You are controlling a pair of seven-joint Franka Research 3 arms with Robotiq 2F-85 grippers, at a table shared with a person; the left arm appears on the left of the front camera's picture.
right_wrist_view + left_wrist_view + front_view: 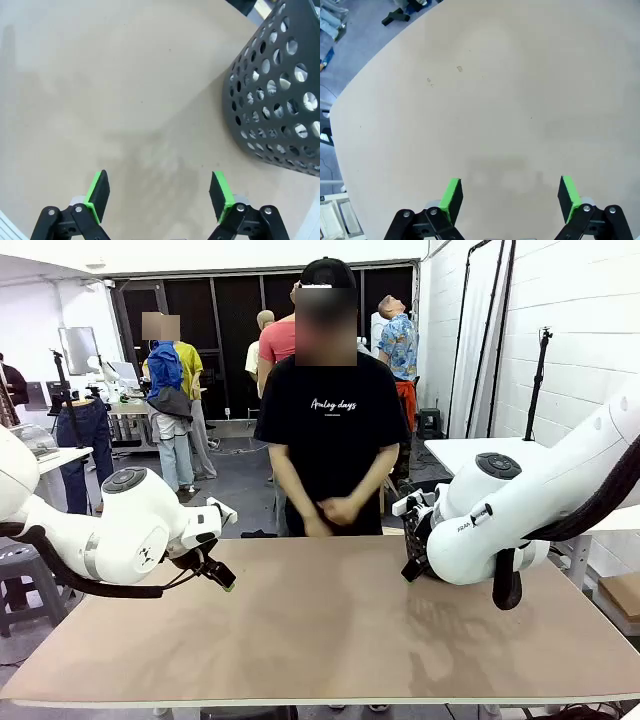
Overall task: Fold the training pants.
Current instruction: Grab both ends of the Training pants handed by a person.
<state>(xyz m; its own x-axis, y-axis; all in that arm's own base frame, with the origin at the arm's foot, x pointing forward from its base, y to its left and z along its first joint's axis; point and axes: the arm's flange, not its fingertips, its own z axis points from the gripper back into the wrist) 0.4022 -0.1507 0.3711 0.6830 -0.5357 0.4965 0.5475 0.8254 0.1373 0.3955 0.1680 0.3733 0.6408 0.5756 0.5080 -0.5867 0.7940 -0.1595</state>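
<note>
The training pants are out of view; pale patches show through the holes of the black mesh basket (pixel 280 95), but I cannot tell what they are. My left gripper (pixel 510 196) hangs open over bare tabletop with nothing between its green pads (pixel 452 195). From the front it sits low at the table's left side, left gripper (pixel 222 577) close above the surface. My right gripper (pixel 160 192) is open too, over bare table, with the basket standing just to its right in the wrist view.
A person in a black T-shirt stands at the far edge, hands (pixel 335 510) clasped in front of the body, off the table (pixel 320 640). The right arm's bulky white links (pixel 500 530) hang over the table's right back part.
</note>
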